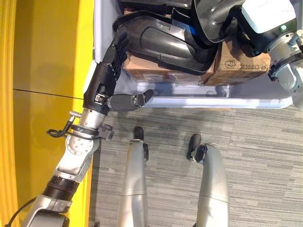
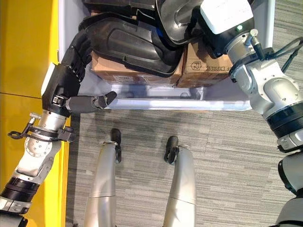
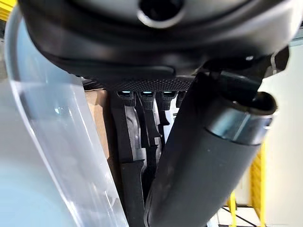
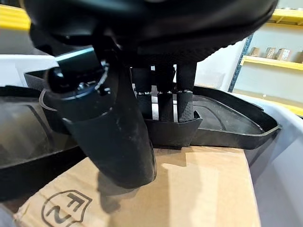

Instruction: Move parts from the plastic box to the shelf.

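Nearest the head camera lies the grey carpeted floor (image 1: 255,156), and just beyond it stands the pale, translucent plastic box (image 1: 199,101) with its near rim facing the robot. Inside the box, large black moulded plastic parts (image 1: 165,45) lie on top of brown cardboard boxes (image 1: 239,66); these carry dark printed lettering and a shield-shaped logo, seen also in the right wrist view, which I leave unread. To the robot's left of the plastic box runs a yellow surface (image 1: 42,94) with a thin dark seam across it. The left robot hand (image 1: 106,75) reaches over the box's left corner: its fingers are stretched out beside the end of the nearest black part, while the thumb juts out sideways over the box's near rim, apart from the part. In the left wrist view the fingers (image 3: 142,118) are open beside the clear box wall (image 3: 61,142). The right robot hand (image 2: 208,28) is at the far right of the box, its white-covered back up, with its fingers hidden among the overlapping black parts in the head views. In the right wrist view its fingers (image 4: 165,101) hook over the raised rim of a black part (image 4: 227,118) that rests on a cardboard box (image 4: 189,189), the thumb hanging free above the cardboard. Yellow shelves (image 4: 279,61) holding small items show in the background of that view.
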Controlling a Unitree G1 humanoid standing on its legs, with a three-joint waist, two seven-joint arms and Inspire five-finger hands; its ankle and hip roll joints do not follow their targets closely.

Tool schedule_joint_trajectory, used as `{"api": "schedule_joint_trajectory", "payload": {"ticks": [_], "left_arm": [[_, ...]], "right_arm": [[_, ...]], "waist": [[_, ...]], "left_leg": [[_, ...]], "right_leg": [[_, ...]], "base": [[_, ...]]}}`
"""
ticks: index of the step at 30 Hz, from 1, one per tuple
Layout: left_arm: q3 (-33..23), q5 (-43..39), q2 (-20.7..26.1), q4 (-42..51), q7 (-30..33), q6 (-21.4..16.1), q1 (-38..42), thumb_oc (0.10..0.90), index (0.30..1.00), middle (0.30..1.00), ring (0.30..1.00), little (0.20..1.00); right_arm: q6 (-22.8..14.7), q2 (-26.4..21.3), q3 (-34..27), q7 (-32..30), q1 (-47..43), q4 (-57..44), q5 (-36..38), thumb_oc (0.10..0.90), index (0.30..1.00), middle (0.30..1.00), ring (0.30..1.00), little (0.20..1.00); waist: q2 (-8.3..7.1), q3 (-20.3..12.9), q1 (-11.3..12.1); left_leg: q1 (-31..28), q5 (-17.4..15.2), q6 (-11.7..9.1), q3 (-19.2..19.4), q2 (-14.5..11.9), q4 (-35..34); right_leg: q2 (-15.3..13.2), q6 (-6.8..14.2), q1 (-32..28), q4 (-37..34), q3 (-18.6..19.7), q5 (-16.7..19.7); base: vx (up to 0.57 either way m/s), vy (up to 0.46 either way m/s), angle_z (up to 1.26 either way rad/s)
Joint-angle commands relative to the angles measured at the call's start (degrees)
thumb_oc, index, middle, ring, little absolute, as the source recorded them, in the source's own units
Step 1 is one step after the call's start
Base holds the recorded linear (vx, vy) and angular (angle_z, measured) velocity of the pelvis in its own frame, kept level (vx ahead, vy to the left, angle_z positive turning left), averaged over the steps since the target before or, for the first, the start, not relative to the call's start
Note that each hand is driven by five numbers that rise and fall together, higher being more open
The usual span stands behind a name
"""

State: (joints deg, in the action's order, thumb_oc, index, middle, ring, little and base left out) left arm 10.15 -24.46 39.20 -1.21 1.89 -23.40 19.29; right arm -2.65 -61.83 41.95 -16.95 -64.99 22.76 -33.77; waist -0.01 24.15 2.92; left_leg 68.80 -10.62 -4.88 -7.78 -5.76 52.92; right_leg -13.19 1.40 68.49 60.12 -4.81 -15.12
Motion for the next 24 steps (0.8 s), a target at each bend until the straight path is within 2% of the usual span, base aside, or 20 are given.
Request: {"api": "schedule_joint_trajectory", "payload": {"ticks": [1, 3, 4, 5, 10, 12, 14, 15, 16, 17, 18, 22, 24], "left_arm": [[-4.34, -0.95, -0.70, 2.32, 1.12, -1.93, -2.70, 0.900, 1.000, 1.000, 1.000, 1.000], [-4.59, -0.78, -1.23, 2.81, 1.14, -1.77, -3.43, 0.900, 1.000, 1.000, 1.000, 1.000], [-5.08, -0.32, -2.18, 3.57, 1.41, -1.47, -4.35, 0.900, 1.000, 1.000, 1.000, 1.000], [-5.50, -0.10, -2.61, 3.97, 1.16, -1.05, -5.03, 0.900, 1.000, 1.000, 1.000, 1.000], [-6.18, 0.24, -3.83, 5.52, 0.73, -0.66, -7.38, 0.900, 1.000, 1.000, 1.000, 1.000], [-7.00, 1.21, -4.96, 7.25, 0.27, 0.87, -8.99, 0.900, 1.000, 1.000, 1.000, 1.000], [-7.41, 0.63, -5.20, 7.89, -0.12, 1.17, -9.58, 0.900, 1.000, 1.000, 1.000, 1.000], [-7.70, 0.60, -5.44, 8.24, -0.24, 1.37, -9.74, 0.900, 1.000, 1.000, 1.000, 1.000], [-7.55, 0.40, -5.55, 8.13, -0.33, 1.29, -9.97, 0.900, 1.000, 1.000, 1.000, 1.000], [-7.85, 0.01, -5.74, 8.20, -0.69, 1.27, -10.07, 0.900, 1.000, 1.000, 1.000, 1.000], [-8.08, -0.06, -5.89, 8.51, -0.86, 1.29, -10.41, 0.900, 1.000, 1.000, 1.000, 1.000], [-8.39, -0.17, -6.36, 8.79, -1.77, 1.51, -10.30, 0.900, 1.000, 1.000, 1.000, 1.000], [-8.59, -0.79, -6.18, 9.38, -2.30, 2.47, -10.27, 0.900, 1.000, 1.000, 1.000, 1.000]], "right_arm": [[0.01, 2.72, -3.88, -4.28, 6.19, -4.91, 2.51, 0.400, 0.300, 0.300, 0.300, 0.300], [1.40, 3.04, -6.41, -6.20, 8.61, -6.96, 1.52, 0.400, 0.300, 0.300, 0.300, 0.300], [2.04, 3.75, -10.68, -10.39, 12.67, -9.71, -0.66, 0.400, 0.300, 0.300, 0.300, 0.300], [2.24, 3.81, -13.53, -11.93, 15.21, -11.99, -2.08, 0.400, 0.300, 0.300, 0.300, 0.300], [2.25, 4.46, -19.92, -15.62, 21.43, -17.74, -5.11, 0.400, 0.300, 0.300, 0.300, 0.300], [2.05, 5.04, -25.88, -19.11, 26.21, -22.97, -6.54, 0.400, 0.300, 0.300, 0.300, 0.300], [1.95, 4.96, -28.05, -20.73, 28.13, -25.15, -7.20, 0.400, 0.300, 0.300, 0.300, 0.300], [1.73, 5.24, -29.60, -21.93, 29.23, -26.32, -8.88, 0.400, 0.300, 0.300, 0.300, 0.300], [1.75, 5.39, -30.06, -22.67, 29.92, -26.73, -9.42, 0.400, 0.300, 0.300, 0.300, 0.300], [1.62, 5.33, -31.16, -23.79, 30.27, -27.57, -10.30, 0.400, 0.300, 0.300, 0.300, 0.300], [1.47, 5.37, -32.52, -25.00, 31.14, -28.33, -11.90, 0.400, 0.300, 0.300, 0.300, 0.300], [-0.72, 5.19, -34.50, -26.84, 31.73, -29.74, -14.49, 0.400, 0.300, 0.300, 0.300, 0.300], [-4.69, 4.71, -34.66, -26.04, 30.58, -30.67, -14.95, 0.400, 0.300, 0.300, 0.300, 0.300]], "waist": [[0.70, 5.65, -0.06], [0.67, 5.65, -0.25], [0.61, 5.65, -0.99], [0.51, 5.65, -1.22], [0.33, 5.65, -1.88], [0.18, 5.65, -2.49], [0.19, 5.65, -2.71], [0.26, 5.65, -2.78], [0.21, 5.65, -2.81], [0.33, 5.65, -2.92], [0.48, 5.65, -2.93], [0.67, 5.65, -2.94], [0.61, 5.11, -2.75]], "left_leg": [[-8.03, 1.36, 3.13, 4.40, -4.16, -8.93], [-10.20, 1.91, 2.93, 4.93, -4.45, -10.71], [-13.63, 2.60, 2.51, 5.69, -4.76, -13.36], [-15.73, 2.94, 2.27, 6.16, -4.79, -14.78], [-20.62, 3.33, 1.74, 7.39, -5.03, -17.53], [-25.63, 3.56, 1.42, 8.54, -5.02, -20.13], [-28.11, 3.69, 1.31, 9.00, -5.08, -21.43], [-28.93, 5.17, 1.71, 9.77, -5.31, -22.66], [-30.63, 3.94, 1.28, 9.49, -5.18, -22.81], [-32.01, 4.17, 1.29, 9.81, -5.24, -23.58], [-33.08, 5.46, 1.71, 10.57, -5.42, -24.67], [-39.00, 5.83, 1.69, 11.49, -5.46, -27.47], [-41.71, 5.94, 1.63, 11.51, -5.31, -28.66]], "right_leg": [[0.61, -0.03, -8.54, -7.37, 1.01, 0.12], [0.72, 0.08, -10.55, -9.07, 1.00, 0.48], [1.34, 0.17, -13.80, -10.98, 1.12, 0.47], [1.62, 0.21, -15.83, -12.08, 1.13, 0.43], [2.24, 0.30, -20.56, -14.38, 1.01, 0.21], [2.64, 0.53, -25.21, -16.93, 0.73, 0.31], [2.64, 0.71, -27.39, -18.19, 0.69, 0.46], [2.51, 0.39, -28.01, -19.37, 0.09, 1.79], [2.56, 0.88, -29.62, -19.51, 0.53, 0.70], [2.58, 0.95, -30.76, -20.13, 0.43, 0.92], [2.51, 0.59, -31.61, -21.09, -0.10, 2.09], [2.59, 0.81, -36.71, -23.10, -0.36, 2.17], [2.57, 0.82, -39.13, -24.13, -0.37, 2.14]], "base": [[-0.03, 0.041, 0.01], [-0.02, 0.054, 0.00], [-0.01, 0.075, -0.02], [0.00, 0.080, 0.00], [0.01, 0.043, -0.02], [0.03, 0.083, -0.04], [-0.01, 0.064, -0.10], [0.03, 0.054, -0.14], [0.02, 0.068, -0.11], [0.02, 0.065, -0.06], [-0.06, 0.076, -0.07], [0.00, 0.047, -0.07], [0.02, 0.020, -0.08]]}}
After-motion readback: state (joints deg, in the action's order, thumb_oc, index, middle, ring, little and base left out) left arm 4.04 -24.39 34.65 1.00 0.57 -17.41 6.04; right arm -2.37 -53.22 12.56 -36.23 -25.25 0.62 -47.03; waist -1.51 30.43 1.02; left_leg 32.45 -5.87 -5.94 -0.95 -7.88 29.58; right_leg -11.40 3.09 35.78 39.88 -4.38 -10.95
